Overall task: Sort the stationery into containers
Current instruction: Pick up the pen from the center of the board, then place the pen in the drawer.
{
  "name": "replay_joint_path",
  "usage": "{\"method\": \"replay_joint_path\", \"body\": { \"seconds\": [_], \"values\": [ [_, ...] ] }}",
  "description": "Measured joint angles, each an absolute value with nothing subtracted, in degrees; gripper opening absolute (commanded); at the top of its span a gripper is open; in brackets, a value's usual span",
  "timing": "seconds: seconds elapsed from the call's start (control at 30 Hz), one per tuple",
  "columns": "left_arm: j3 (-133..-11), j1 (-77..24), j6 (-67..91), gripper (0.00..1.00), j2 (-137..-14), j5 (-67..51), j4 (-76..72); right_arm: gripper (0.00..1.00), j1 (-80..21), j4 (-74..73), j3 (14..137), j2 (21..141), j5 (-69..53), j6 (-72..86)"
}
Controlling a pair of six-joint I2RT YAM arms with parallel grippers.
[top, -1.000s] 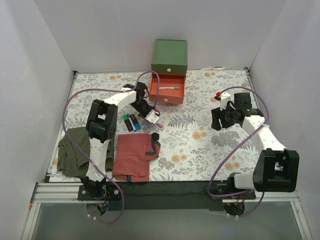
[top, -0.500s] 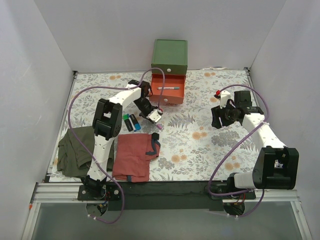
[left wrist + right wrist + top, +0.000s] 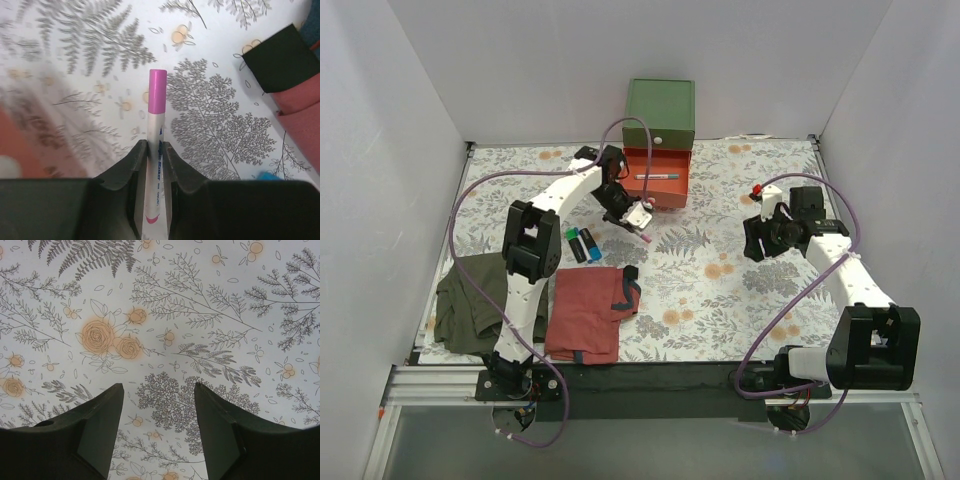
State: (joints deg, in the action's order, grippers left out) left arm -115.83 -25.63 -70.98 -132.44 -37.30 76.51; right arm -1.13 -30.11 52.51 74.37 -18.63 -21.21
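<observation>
- Stationery, overall state: one thin pen (image 3: 657, 176) lies inside the open red-orange drawer (image 3: 655, 201) of the green chest (image 3: 659, 105) and may be counted as sorted.
- Purple-capped pen (image 3: 156, 125): gripped by the left gripper (image 3: 154, 149), whose two fingers are closed tight on the white barrel. The cap points away from the wrist. In the top view the pen hangs just in front of the drawer, not yet over it.
- Green-capped black marker (image 3: 574, 244) and blue marker (image 3: 589, 243): side by side on the floral table (image 3: 720, 270), just beyond the red cloth (image 3: 582, 315). Both are unsorted.
- Right gripper (image 3: 157, 405): fingers spread wide with nothing between them. It hovers over bare table, well apart from the chest.
- Upper drawer of the chest: shut.
- Progress, as a judgement: roughly the middle of the task, with one item stowed, one in the air near the drawer, and two markers and a thin pen left to collect. The thin pen, white with blue ends, lies between the two markers.
</observation>
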Motion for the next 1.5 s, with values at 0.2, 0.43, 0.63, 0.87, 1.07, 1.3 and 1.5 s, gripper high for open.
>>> {"method": "replay_joint_path", "body": {
  "seconds": [0.2, 0.43, 0.63, 0.87, 1.07, 1.3, 1.5],
  "values": [
    [-118.1, -25.7, -64.6, 0.0, -123.8, -42.3, 74.8, 0.67, -1.1, -30.0, 51.5, 74.0, -19.3, -21.2],
    [-121.9, -26.3, -51.1, 0.0, -119.2, -46.0, 60.9, 0.67, -1.1, -29.9, 50.9, 73.8, -19.9, -21.2],
    [-126.2, -26.8, -44.2, 0.0, -124.9, -44.0, 51.5, 0.67, -1.1, -29.9, 50.8, 73.5, -19.9, -21.1],
    [-128.2, -27.1, -39.5, 0.41, -133.8, -40.8, 44.2, 0.67, -1.1, -29.9, 50.8, 73.1, -19.8, -21.0],
    [-126.0, -27.1, -36.2, 0.78, -132.5, -37.9, 40.6, 0.67, -1.1, -29.8, 50.7, 73.1, -19.6, -21.0],
    [-106.2, -24.0, -23.0, 0.32, -115.0, -31.4, 26.7, 0.67, -1.1, -29.5, 49.9, 73.1, -19.6, -20.9],
    [-90.8, -13.6, -11.6, 0.0, -99.8, -27.5, 16.6, 0.67, -1.1, -29.4, 49.7, 73.1, -19.7, -20.8]
  ]
}}
